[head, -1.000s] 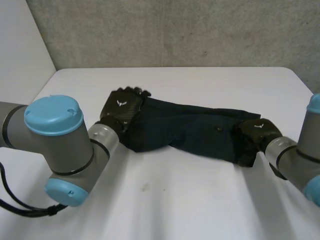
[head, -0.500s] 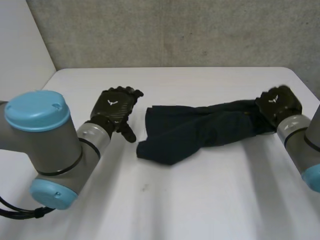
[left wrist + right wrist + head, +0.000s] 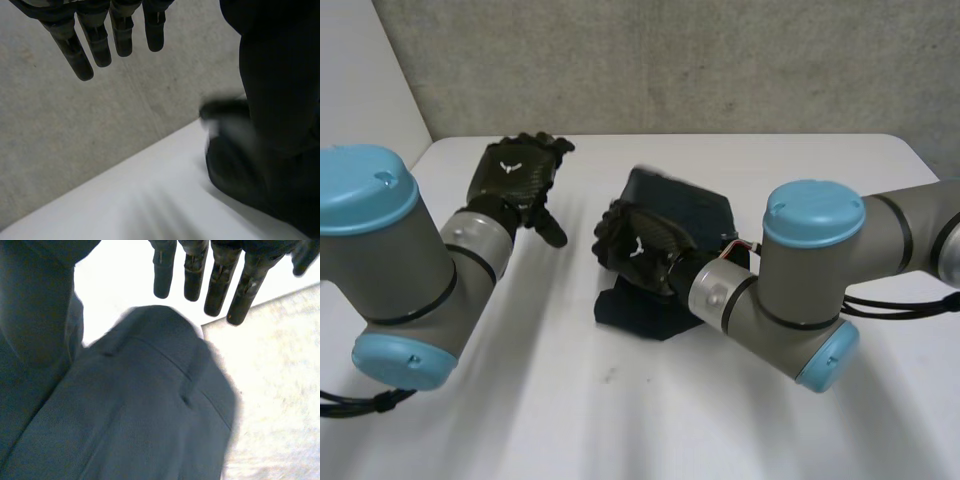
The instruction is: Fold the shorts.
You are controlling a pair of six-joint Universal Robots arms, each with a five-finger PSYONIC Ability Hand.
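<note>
Navy cloth shorts [image 3: 698,214] bunched under your right hand [image 3: 640,250], fingers straight; left hand [image 3: 512,176] spread, apart from them.

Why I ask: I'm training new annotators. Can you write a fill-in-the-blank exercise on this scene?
The shorts lie on a ___ table.
The left hand, fingers straight, holds ___.
The right hand, fingers straight, is over the ___.
Missing words: white; nothing; shorts.
</note>
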